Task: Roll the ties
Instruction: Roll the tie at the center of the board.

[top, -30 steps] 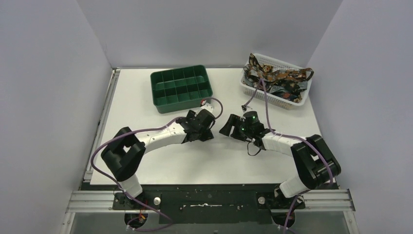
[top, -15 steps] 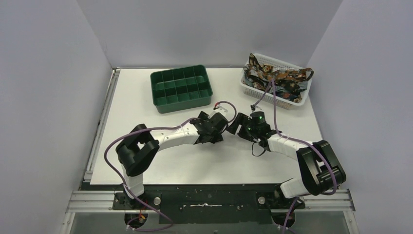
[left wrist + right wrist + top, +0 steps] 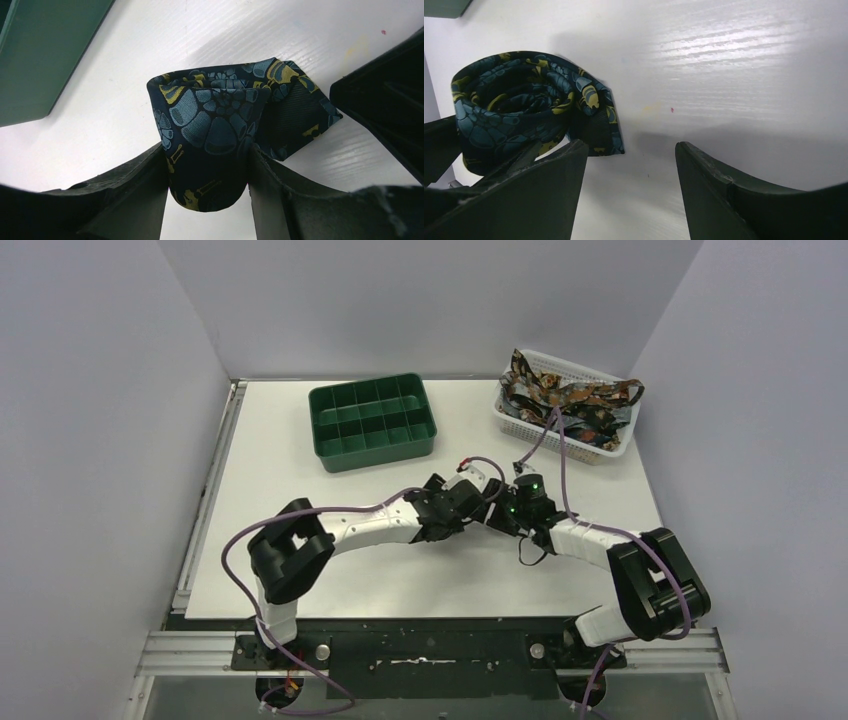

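Both my arms reach low over the middle of the white table (image 3: 300,490), wrists almost meeting; left gripper (image 3: 207,172) is pinching the rolled tie (image 3: 210,125), one finger pressed on each side of the roll; the roll is navy with blue flowers and yellow marks, held low against the table; a short tail end sticks out flat beside it; from the top camera the roll is hidden under the two wrists, so I only see it from the wrist cameras; right gripper (image 3: 631,165) is spread, the tail end and bare table showing between its fingers; from its wrist camera the roll sits just beside one of its fingers, on the side toward the left gripper; whether that finger touches the fabric I cannot tell; further back, left of centre, sits the green tray (image 3: 380,452), split into compartments, well apart from both grippers; at the far right stands the white basket (image 3: 610,445) holding the other ties (image 3: 575,400) in a loose heap; one brown patterned end hangs over its right rim.
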`<state>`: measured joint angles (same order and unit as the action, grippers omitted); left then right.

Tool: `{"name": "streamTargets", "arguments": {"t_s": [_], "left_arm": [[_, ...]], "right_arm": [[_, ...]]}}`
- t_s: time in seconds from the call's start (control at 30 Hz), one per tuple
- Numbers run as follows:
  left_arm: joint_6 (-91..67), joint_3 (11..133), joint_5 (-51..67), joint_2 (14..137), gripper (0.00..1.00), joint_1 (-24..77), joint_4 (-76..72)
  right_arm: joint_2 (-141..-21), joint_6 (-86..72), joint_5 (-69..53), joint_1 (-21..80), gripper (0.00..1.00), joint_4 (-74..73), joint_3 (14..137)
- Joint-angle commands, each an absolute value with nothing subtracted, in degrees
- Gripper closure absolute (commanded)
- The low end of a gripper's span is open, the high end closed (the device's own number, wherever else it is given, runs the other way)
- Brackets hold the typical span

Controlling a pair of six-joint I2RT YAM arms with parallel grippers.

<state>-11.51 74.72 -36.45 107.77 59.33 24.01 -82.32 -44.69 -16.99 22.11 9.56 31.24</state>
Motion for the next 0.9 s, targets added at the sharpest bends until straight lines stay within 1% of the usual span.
{"name": "streamTargets", "arguments": {"t_s": [0.0, 0.1, 0.13, 0.3, 0.4, 0.67, 0.87], "left_arm": [[-8.90, 75.92, -38.15, 108.25, 0.47, 60.39, 23.51], [-8.36, 76.62, -39.80, 109.07, 0.46, 61.64, 23.17], [-7.98, 76.93, -41.36, 109.64, 0.45, 62.26, 23.23], [-4.46, 80.39, -48.35, 114.65, 0.44, 66.97, 25.35], [-4.41, 81.60, -49.19, 117.08, 0.43, 68.96, 25.54], [-5.74, 82.61, -45.97, 116.92, 0.31, 69.87, 23.86], [-7.05, 84.84, -45.08, 113.64, 0.20, 69.79, 24.63]], "right_arm": [[-80.66, -45.78, -15.18, 21.04, 0.34, 10.45, 30.09], [-79.68, -46.18, -14.69, 20.04, 0.34, 9.69, 29.53], [-79.13, -46.33, -14.68, 19.65, 0.34, 9.67, 29.19], [-76.06, -47.07, -14.39, 16.63, 0.33, 9.34, 27.19], [-74.25, -47.00, -15.12, 14.99, 0.33, 9.29, 26.30], [-71.43, -45.33, -16.81, 11.46, 0.32, 6.92, 25.87], [-70.40, -42.67, -19.72, 9.88, 0.30, 5.54, 27.09]]}}
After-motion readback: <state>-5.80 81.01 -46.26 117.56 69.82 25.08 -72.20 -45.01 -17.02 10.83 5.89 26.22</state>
